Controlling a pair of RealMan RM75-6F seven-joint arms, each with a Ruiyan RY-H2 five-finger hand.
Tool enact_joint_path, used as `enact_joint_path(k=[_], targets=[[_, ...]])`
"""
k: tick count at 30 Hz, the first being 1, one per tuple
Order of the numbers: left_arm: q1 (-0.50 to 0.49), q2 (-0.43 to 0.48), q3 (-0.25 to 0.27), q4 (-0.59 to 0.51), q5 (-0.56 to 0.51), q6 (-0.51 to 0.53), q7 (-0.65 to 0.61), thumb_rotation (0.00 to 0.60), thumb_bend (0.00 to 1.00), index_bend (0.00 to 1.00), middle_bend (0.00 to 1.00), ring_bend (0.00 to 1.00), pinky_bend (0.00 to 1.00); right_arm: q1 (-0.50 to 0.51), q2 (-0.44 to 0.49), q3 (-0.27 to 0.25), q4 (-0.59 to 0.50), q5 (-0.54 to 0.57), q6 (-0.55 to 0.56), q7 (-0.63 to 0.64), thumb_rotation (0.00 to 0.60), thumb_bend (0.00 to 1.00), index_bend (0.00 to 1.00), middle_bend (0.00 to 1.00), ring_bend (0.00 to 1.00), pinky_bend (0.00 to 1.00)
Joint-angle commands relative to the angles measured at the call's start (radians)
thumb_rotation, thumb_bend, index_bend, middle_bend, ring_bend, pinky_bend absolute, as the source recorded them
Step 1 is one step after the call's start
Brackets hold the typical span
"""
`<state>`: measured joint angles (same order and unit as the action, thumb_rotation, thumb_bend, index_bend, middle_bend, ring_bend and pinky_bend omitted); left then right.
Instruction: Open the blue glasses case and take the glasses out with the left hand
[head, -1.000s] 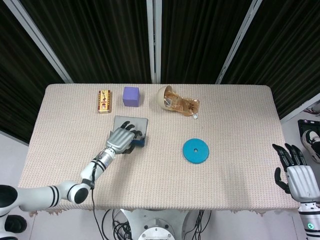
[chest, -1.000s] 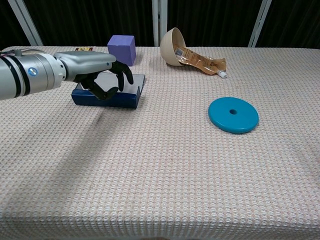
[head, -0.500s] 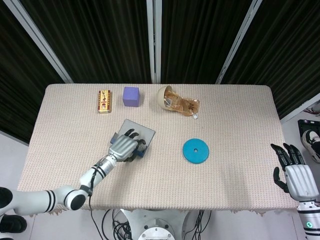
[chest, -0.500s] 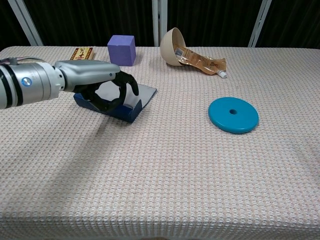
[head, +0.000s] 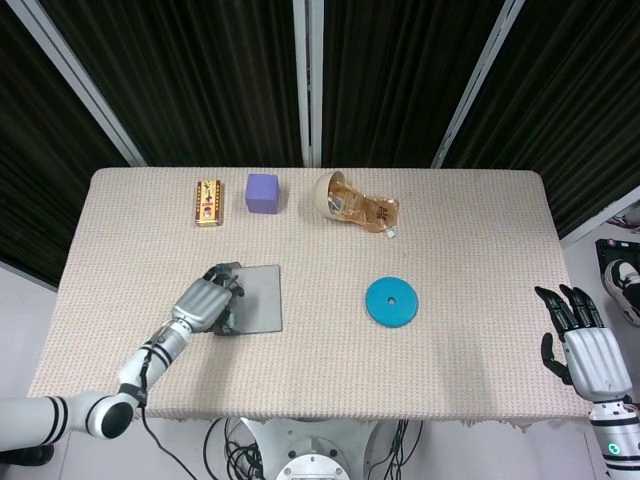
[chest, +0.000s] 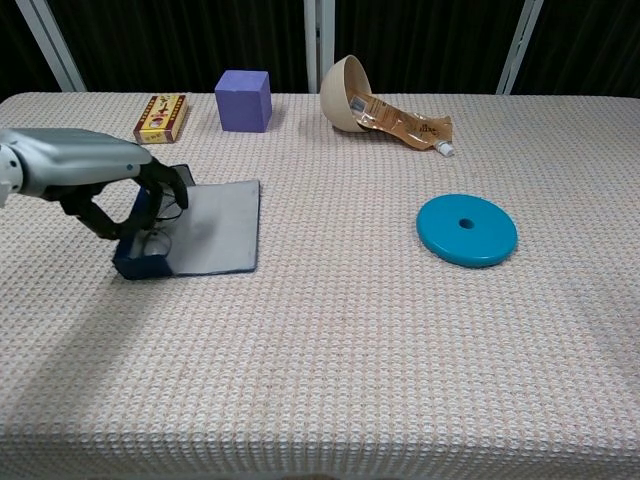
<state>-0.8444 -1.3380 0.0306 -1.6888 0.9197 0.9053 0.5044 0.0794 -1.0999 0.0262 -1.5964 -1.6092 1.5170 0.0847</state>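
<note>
Now, no writing you can read anywhere: the small yellow-and-red printed box at the far left carries a pattern, but its lettering is too small to make out.

Your left hand is down over the blue glasses case at the near left of the table, fingers curled into its open tray. The case's grey lid lies flat on the cloth, spread towards the centre. Thin wire-like glasses seem to sit under your fingertips, though whether you actually grip them can't be told.

Your right hand shows only from the head camera, off the table's near right corner, fingers straight and apart, holding nothing.

Further out sits the flat teal disc with a centre hole. At the far edge, the purple cube stands beside the printed box, and the tipped beige bowl lies touching a crinkled brown wrapper.
</note>
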Motion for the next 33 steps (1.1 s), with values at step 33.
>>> enact_joint_path(k=[33], targets=[[0.028,-0.083,-0.204,0.178,-0.069,-0.177,-0.321,0.518,0.55,0.17,0.38,0.11,0.02,0.001,-0.009,0.001,0.023,0.015,-0.01,0.024,0.6,0.68,0.0,0.15,0.0,0.0]])
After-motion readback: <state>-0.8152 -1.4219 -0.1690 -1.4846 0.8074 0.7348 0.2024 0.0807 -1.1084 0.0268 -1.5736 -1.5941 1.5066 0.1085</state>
